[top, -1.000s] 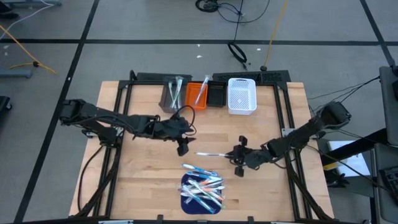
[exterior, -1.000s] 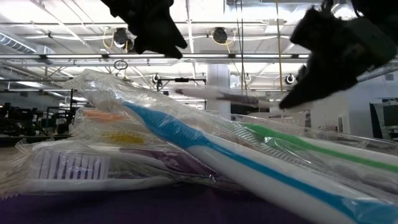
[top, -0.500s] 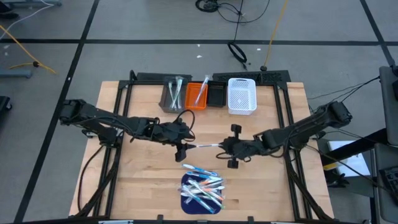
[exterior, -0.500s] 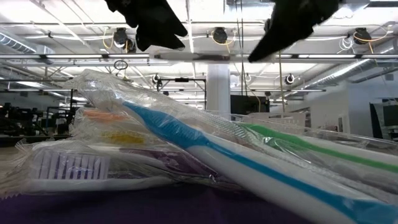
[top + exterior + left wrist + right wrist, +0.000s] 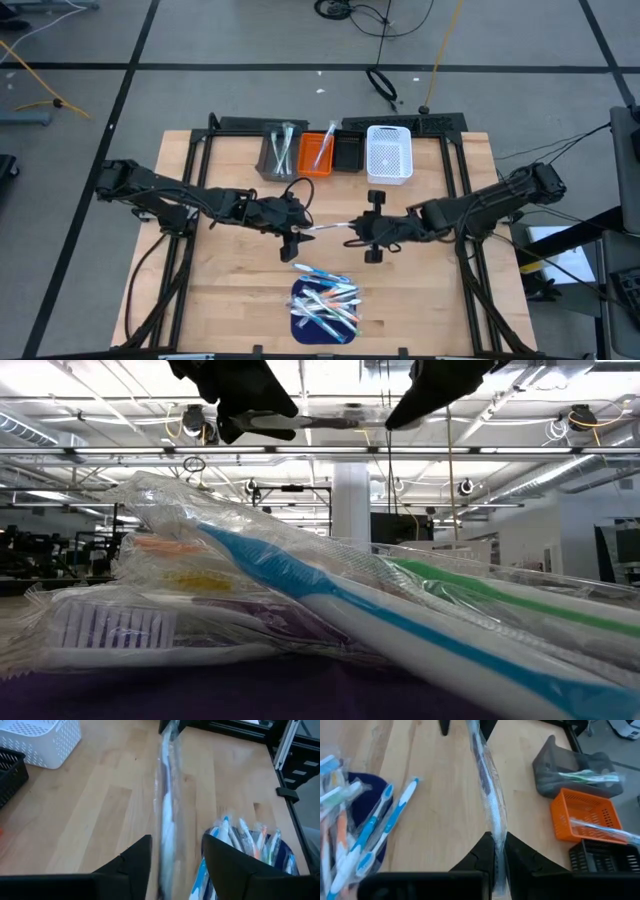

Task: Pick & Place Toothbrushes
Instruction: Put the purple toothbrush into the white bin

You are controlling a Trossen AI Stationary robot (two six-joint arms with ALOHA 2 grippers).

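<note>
A wrapped toothbrush [image 5: 330, 229] hangs level in the air between my two grippers. My right gripper [image 5: 362, 232] is shut on one end of it. My left gripper [image 5: 298, 233] is open, its fingers [image 5: 135, 865] standing on either side of the other end [image 5: 164, 815]; whether they touch it I cannot tell. Many more wrapped toothbrushes [image 5: 325, 303] lie piled on the dark blue mat [image 5: 300, 318] near the table's near edge, and they fill the foreground of the low view [image 5: 330, 600]. My right gripper pinches the wrapped toothbrush near one end [image 5: 496, 827] between its two fingers [image 5: 482, 852]. The fingers come slanting down from the table's right and lie along the brush. The brush is lifted clear of the table, stretching level toward my left gripper.
At the far edge stand a grey bin [image 5: 278, 150] and an orange bin [image 5: 318, 152], each holding toothbrushes, then a black bin [image 5: 347, 152] and a white bin [image 5: 389, 153]. Bare wood lies between the bins and the grippers.
My right gripper has risen and moved toward the far edge, carrying the toothbrush. The brush's free end now sits between my left gripper's open fingers. The left gripper has stayed roughly in place.
</note>
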